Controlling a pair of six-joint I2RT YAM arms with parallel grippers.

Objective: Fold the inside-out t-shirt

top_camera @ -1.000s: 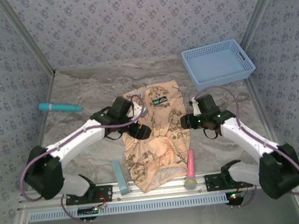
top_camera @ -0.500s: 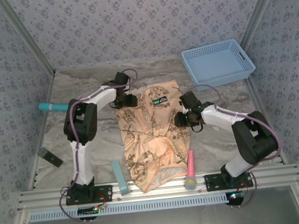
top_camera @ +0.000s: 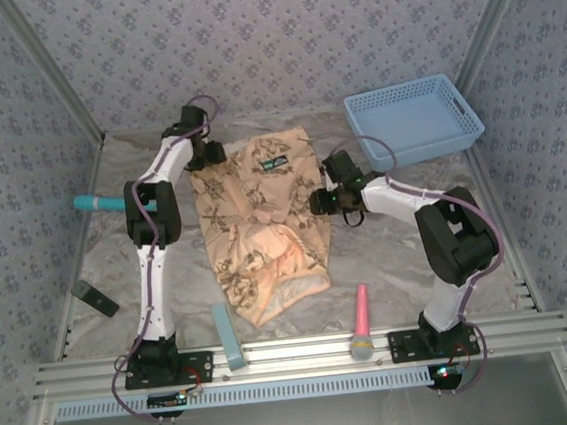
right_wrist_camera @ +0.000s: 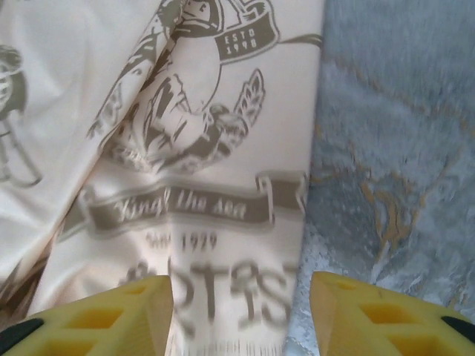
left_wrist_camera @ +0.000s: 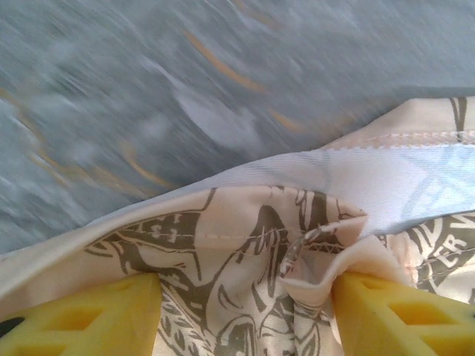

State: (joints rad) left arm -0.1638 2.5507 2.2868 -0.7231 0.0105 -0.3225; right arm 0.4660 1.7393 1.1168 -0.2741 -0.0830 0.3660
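Observation:
The inside-out t-shirt (top_camera: 260, 225), peach with a brown print, lies flat in the middle of the table with its dark neck label (top_camera: 276, 163) at the far end. My left gripper (top_camera: 210, 155) is at the shirt's far left corner. In the left wrist view its yellow fingers (left_wrist_camera: 82, 315) stand open around a loose bunch of the printed cloth (left_wrist_camera: 252, 245). My right gripper (top_camera: 320, 202) sits at the shirt's right edge. Its jaws (right_wrist_camera: 241, 285) stand open astride that edge, with flat cloth (right_wrist_camera: 193, 208) under them.
A blue basket (top_camera: 413, 120) stands at the back right. A teal stick (top_camera: 100, 202) lies at the left, a small dark block (top_camera: 95, 298) nearer. A light blue bar (top_camera: 228, 335) and a pink microphone-shaped thing (top_camera: 360, 321) lie by the front rail.
Both grippers moved away and to the left, and the whole shirt slid with them. The left arm has stretched far out. The right jaws narrowed.

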